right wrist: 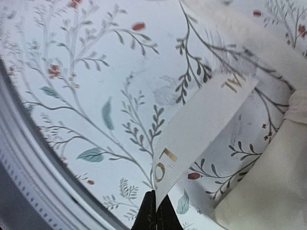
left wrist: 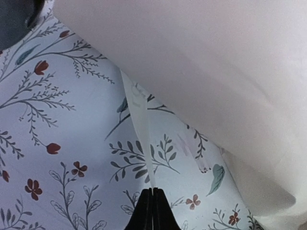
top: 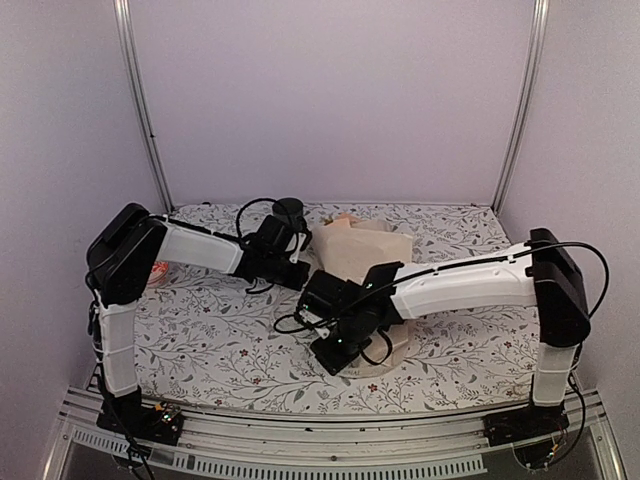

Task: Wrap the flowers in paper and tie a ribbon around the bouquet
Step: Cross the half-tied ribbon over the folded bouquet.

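Holds ribbon (right wrist: pixel 201 129) clenched in left gripper (left wrist: pixel 153 194), just left of bouquet (top: pixel 362 250), and in right gripper (right wrist: pixel 156 203), just on its near side. Looks soft, thin, light and slick, so probably slips unless pinched flat across its width, close to bouquet. Calls for gentle pulls, since paper (left wrist: pixel 216 72) likely creases and shifts easily.
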Motion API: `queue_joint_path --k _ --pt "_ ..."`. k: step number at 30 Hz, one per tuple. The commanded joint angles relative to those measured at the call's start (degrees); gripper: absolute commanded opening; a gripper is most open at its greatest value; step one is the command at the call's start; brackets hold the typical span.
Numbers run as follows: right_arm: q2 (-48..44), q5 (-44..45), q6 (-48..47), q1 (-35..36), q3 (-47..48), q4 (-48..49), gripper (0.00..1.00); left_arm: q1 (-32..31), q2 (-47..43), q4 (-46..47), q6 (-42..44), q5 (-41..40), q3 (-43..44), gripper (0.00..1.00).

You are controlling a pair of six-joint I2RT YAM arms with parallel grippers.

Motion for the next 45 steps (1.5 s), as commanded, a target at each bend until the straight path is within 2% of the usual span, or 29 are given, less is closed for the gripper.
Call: queue_joint_path --k 1,6,9,12,15,19,23,27,35,38,40,45 --pt "-14.9 -10.1 -6.8 -5.1 -0.8 5.8 0.00 1.8 -3.0 0.5 1.0 0.6 0.1 0.00" --pt "-26.5 -17.6 -8.7 -20.2 -4.9 10.1 0.00 2.8 -4.0 0.6 1.2 1.0 0.1 0.00" --pt "-31.5 -28.4 -10.0 -32.2 -7.1 13.1 0.00 3.7 -4.9 0.1 1.2 1.2 0.0 0.00" --pt "-35.1 -34.7 -10.3 -39.2 -8.5 14.3 0.00 4.1 -6.2 -0.2 1.6 0.7 -0.8 0.00" --pt "-38.2 -31.6 -10.3 -43.4 -8.9 13.5 0.00 4.5 -7.9 -0.2 2.0 0.2 -1.7 0.00" --pt "-38.8 -18.7 -6.1 -53.3 -12.5 15.6 0.00 6.1 -8.7 0.5 1.7 -0.1 -2.8 0.00" --pt "-34.8 -22.0 -0.9 -69.3 -18.9 27.2 0.00 9.0 -9.7 1.0 2.3 -1.2 -3.0 0.00" --pt "-30.2 -20.5 2.7 -79.3 -23.1 31.7 0.00 13.7 -11.5 0.1 2.4 -3.5 -5.4 0.00" --pt "-21.6 -23.4 7.8 -93.8 -40.1 39.6 0.00 26.5 -20.8 7.0 -5.1 -1.1 -23.1 0.00" --pt "-20.0 -24.5 8.7 -100.1 -44.7 42.2 0.00 31.9 -24.9 12.5 -9.7 4.0 -29.9 0.00" --pt "-21.9 -25.2 9.5 -103.0 -46.0 42.6 0.00 34.9 -27.7 15.3 -12.4 4.9 -34.0 0.00" --pt "-28.0 -21.2 9.8 -106.0 -47.7 41.4 0.00 39.3 -36.3 15.4 -15.0 1.8 -40.1 0.00"
